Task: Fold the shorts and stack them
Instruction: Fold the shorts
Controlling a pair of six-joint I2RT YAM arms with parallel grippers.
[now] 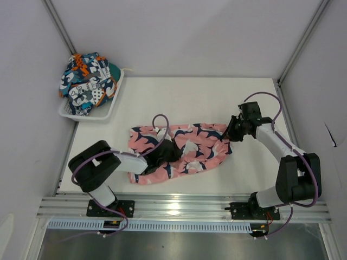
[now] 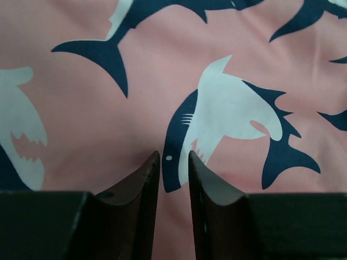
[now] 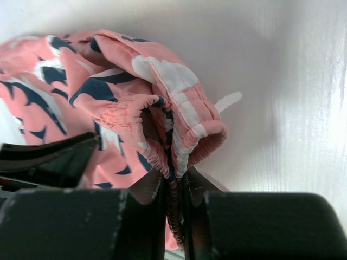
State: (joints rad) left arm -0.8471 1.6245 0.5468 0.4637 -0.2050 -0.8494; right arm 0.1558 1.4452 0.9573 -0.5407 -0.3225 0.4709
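Note:
The pink shark-print shorts (image 1: 201, 142) lie crumpled across the middle of the white table. My left gripper (image 1: 164, 154) is down on their left-centre. In the left wrist view its fingertips (image 2: 173, 155) stand a narrow gap apart over the flat pink fabric (image 2: 97, 124), with nothing bunched between them. My right gripper (image 1: 233, 131) is shut on the elastic waistband (image 3: 181, 135) at the shorts' right end and lifts that edge slightly. A white drawstring (image 3: 227, 101) pokes out there. The teal, orange and navy patchwork shorts (image 1: 87, 81) sit heaped in the basket at the far left.
A white plastic basket (image 1: 112, 104) stands at the table's back left corner. Grey walls close in both sides. The metal rail (image 1: 179, 205) with the arm bases runs along the near edge.

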